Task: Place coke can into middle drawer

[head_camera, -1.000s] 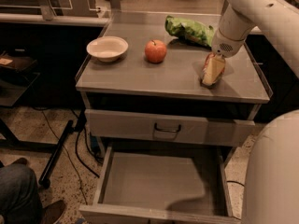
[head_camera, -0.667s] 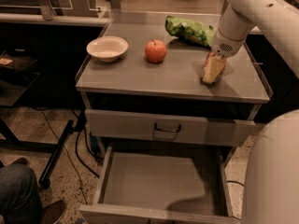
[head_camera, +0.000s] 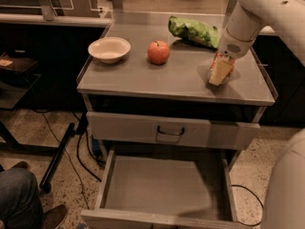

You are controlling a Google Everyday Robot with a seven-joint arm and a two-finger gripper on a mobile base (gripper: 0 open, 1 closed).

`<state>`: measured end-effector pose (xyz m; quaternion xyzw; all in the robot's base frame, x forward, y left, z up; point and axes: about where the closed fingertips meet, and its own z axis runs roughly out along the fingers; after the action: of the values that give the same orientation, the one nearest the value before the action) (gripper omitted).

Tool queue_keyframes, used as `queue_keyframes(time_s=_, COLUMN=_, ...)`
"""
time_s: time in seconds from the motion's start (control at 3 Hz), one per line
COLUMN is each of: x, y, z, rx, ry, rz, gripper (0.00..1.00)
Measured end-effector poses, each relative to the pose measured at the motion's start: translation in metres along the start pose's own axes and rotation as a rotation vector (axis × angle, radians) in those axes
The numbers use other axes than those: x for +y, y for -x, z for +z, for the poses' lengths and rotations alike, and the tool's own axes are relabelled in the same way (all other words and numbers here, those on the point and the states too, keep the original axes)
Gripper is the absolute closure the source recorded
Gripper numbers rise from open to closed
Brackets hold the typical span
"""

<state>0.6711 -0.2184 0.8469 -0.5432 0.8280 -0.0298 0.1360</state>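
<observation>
**Tool down on the can at the counter's right side**

The tool [head_camera: 219, 78] is lowered onto the right part of the counter [head_camera: 157, 78], hanging from the pale arm [head_camera: 259, 11] that comes in from the upper right. It sits right over the coke can [head_camera: 212, 69], which stands on the counter near the right edge. Only slivers of red show around the tool's pale tip. Tool and can meet at the same spot, and the tool has closed on the can.

Just behind the tool lies a green bag [head_camera: 193, 31], toward the back of the counter. To the left, near the middle, is a red apple [head_camera: 158, 52], and further left a pale bowl [head_camera: 109, 49].

Below the counter, the top drawer front [head_camera: 143, 128] with its dark handle is pushed in. Under it the middle drawer [head_camera: 157, 182] is pulled out toward the camera, well apart from the can and lower down.
</observation>
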Motion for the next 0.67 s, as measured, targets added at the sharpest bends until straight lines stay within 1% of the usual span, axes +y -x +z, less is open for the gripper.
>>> queue_keyframes(time_s=0.33, x=0.026, y=-0.012, z=-0.023, rx=0.004, ry=-0.006, rz=0.051, gripper=1.0)
queue_keyframes(time_s=0.67, x=0.058, y=-0.025, z=-0.04, rx=-0.001, ry=0.001, rz=0.109, gripper=1.0)
